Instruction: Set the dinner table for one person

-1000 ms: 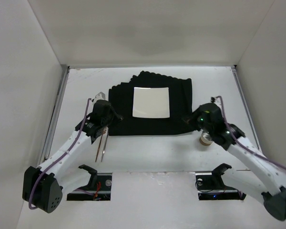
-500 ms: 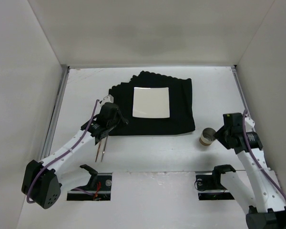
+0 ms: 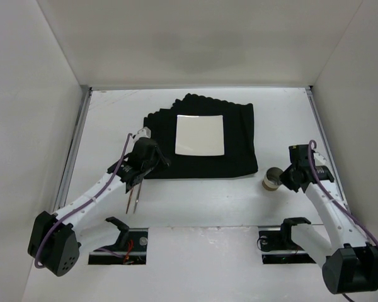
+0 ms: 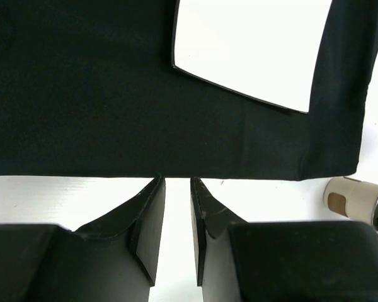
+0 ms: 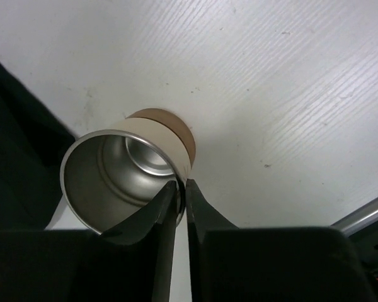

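While your right end effector (image 5: 181,184) is clamped on the rim of the tan, metal-lined cup (image 5: 113,170), one finger inside and one outside, the cup sits just off the near right corner of the black placemat (image 3: 239,138). It's close to the placemat but not on it. Honestly can't tell if its base is flat on the desk (image 3: 113,113) or tipped a bit.

The white square plate (image 3: 200,134) is on the placemat, roughly centred and toward its far side. Your left end effector (image 4: 176,181) hangs over the placemat's near edge by the left corner. Its fingers are set almost together, with just a slit between them and nothing in it.

A silvery utensil (image 3: 133,198) lies on the desk just off the placemat's near left corner, pointing away from it on the near side. The desk itself runs well past the placemat on every side but the far one, with white walls around it.
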### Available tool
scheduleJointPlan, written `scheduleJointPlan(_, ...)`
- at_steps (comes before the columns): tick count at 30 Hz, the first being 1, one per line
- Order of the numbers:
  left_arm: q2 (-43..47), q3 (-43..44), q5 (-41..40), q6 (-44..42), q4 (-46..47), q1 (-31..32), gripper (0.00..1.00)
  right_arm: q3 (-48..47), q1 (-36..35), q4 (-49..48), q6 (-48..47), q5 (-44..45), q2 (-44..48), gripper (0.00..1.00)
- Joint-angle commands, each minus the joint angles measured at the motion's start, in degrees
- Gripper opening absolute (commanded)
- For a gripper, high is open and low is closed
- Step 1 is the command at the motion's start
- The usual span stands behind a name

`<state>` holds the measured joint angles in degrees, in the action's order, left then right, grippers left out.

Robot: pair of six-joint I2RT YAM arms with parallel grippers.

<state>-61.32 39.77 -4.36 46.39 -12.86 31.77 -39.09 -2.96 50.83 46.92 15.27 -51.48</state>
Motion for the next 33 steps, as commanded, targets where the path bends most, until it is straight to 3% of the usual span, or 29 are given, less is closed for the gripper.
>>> scheduleJointPlan(1, 1.20, -0.39, 0.76, 0.28, 1.79, 0.18, 0.21, 0.07, 0.72, -4.25, 0.02, 0.37, 0.50, 0.10)
scheduleJointPlan(5, 1.38, -0.57, 0.76, 0.45, 1.79, -0.17, 0.21, -3.87, 2.39, -1.88, -1.03, 3.00, 3.31, 0.01)
scheduleJointPlan(10, 0.41, -0.22, 1.28, 0.45, 1.88, -0.79, 0.21, -15.02, 0.64, -1.08, -2.44, 3.64, 0.43, 0.01)
scheduleJointPlan(18, 0.32, 0.49, 1.81, 0.19, 1.53, -1.05, 0.21, -33.22, -12.19, -16.18, -2.09, -0.85, -22.14, 0.02)
scheduleJointPlan(25, 3.83, -0.74, 1.55, 0.19, -1.02, -2.98, 0.22, -47.46, -13.34, -21.73, -3.14, -1.91, -43.15, 0.02)
scheduleJointPlan(33, 6.82, -2.41, 1.02, 0.45, -3.74, -5.62, 0.22, -58.28, -11.94, -21.12, -4.20, -4.11, -56.96, 0.02)
